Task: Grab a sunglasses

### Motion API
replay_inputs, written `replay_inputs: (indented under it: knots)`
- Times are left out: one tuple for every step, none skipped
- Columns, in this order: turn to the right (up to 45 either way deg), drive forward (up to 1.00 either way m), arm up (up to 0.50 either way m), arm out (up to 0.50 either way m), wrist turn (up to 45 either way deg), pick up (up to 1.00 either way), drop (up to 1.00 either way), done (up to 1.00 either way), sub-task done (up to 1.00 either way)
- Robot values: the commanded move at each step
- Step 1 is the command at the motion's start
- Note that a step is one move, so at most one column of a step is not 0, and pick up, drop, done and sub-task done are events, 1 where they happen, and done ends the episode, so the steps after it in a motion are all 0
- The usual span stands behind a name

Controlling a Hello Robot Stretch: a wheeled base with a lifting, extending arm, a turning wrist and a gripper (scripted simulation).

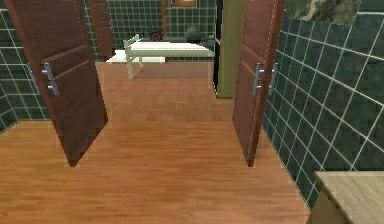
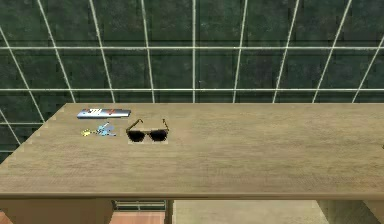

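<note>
A pair of dark sunglasses (image 2: 148, 132) lies on a light wooden tabletop (image 2: 250, 150) in the arm side view, left of the middle, lenses facing the near edge. Just left of them lies a small bluish and yellow thing (image 2: 100, 131), and behind that a flat grey and white oblong thing (image 2: 104, 113). A corner of the same kind of wooden top (image 1: 350, 195) shows at the forward view's bottom right.
A dark green tiled wall (image 2: 200, 50) stands right behind the table. In the forward view two brown doors (image 1: 62, 70) (image 1: 258, 75) stand ajar on a wooden floor (image 1: 160, 150), with a white bed beyond and a tiled wall (image 1: 335, 90) at right.
</note>
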Motion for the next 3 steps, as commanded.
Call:
replay_inputs:
  knots:
    - [0.0,0.00,0.50,0.00,0.0,0.00,0.00,0.00,0.00]
    - [0.0,0.00,0.38,0.00,0.0,0.00,0.00,0.00,0.00]
    - [0.0,0.00,0.00,0.30,0.0,0.00,0.00,0.00,0.00]
